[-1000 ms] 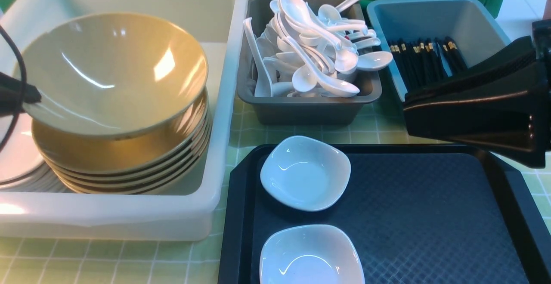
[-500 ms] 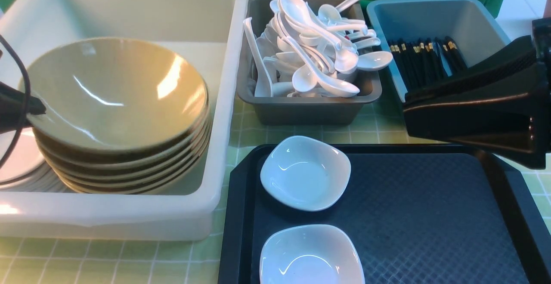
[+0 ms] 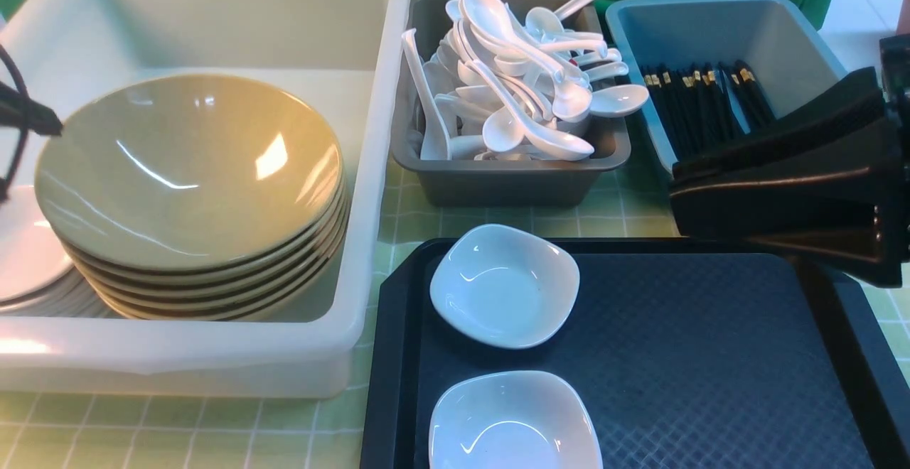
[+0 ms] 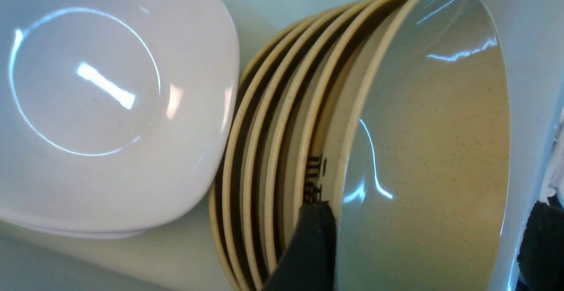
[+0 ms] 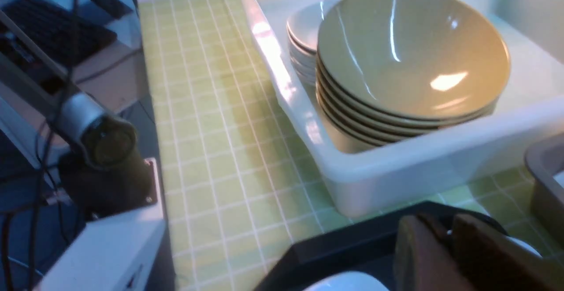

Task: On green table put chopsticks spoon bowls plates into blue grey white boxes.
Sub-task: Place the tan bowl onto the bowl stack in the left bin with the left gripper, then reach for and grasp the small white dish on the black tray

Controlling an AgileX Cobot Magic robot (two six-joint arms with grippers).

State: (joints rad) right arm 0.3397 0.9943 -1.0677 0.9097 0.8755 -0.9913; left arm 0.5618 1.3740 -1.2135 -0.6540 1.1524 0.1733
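Observation:
Several olive-tan bowls stand stacked in the large white box, with the top bowl lying level on the stack. My left gripper is open, its jaws wide apart on either side of the top bowl's near rim. In the front view one of its fingers shows just above that rim. Two white plates sit on the black tray. My right gripper is shut and empty above the tray's right side; it also shows in the right wrist view.
More white plates are stacked in the white box beside the bowls. The grey box is heaped with white spoons. The blue box holds the black chopsticks. The green table shows around the boxes.
The top bowl came down from a tilt and now lies flat on the stack. My left gripper let go of it and its finger rose above the rim. My right gripper barely moved.

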